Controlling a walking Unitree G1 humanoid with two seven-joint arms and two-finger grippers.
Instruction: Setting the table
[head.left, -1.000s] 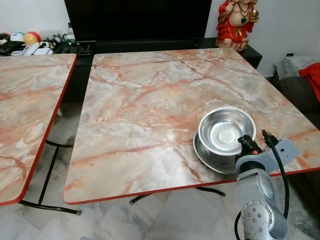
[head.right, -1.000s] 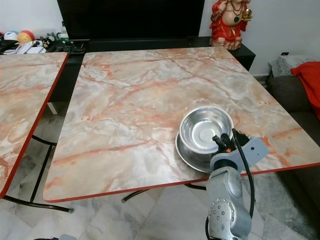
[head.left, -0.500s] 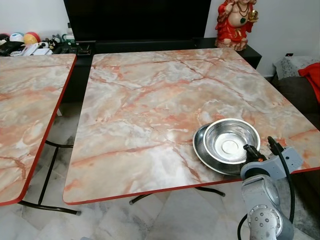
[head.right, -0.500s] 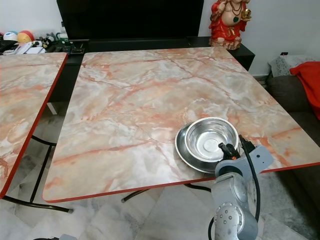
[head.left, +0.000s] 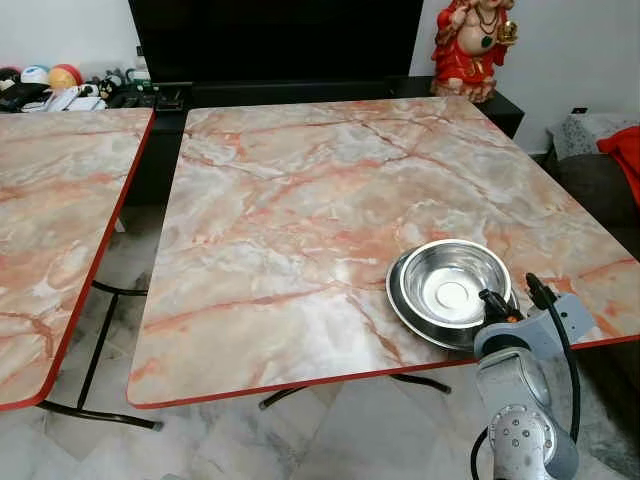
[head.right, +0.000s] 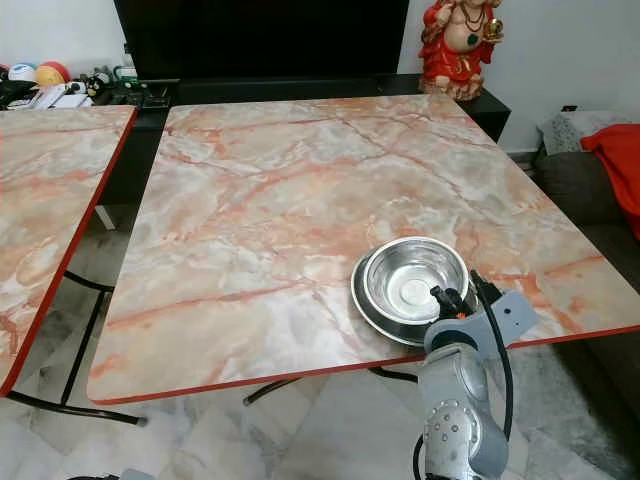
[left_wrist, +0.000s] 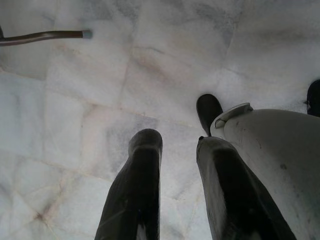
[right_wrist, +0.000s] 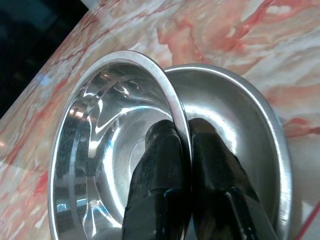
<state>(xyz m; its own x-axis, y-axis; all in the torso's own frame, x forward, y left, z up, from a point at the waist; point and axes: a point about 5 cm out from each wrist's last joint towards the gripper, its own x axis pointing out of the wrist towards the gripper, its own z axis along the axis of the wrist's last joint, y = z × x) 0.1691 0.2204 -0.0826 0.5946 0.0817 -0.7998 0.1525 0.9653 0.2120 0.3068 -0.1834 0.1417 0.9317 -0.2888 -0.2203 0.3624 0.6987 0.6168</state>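
R arm silver, forearm raised from lower right, wrist angled fwd. R end effector (right_wrist: 182, 142) fingers pinched close on thin steel bowl (right_wrist: 107, 145) rim, one each side. L end effector (left_wrist: 177, 150) hangs low, fingers apart.

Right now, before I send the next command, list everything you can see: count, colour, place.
Bowl: one, steel, inside the plate near the table's front right edge.
Plate: one, steel, under the bowl.
Marble tables: two, pink with red edges; the second stands to the left.
Statue: one, red, on the dark cabinet behind.
Clutter: several items, mixed colours, far left shelf.
Sofa: one, grey, right, with red cloth.
Right gripper: black, shut on the bowl's rim.
Left gripper: black, open, above the tiled floor.
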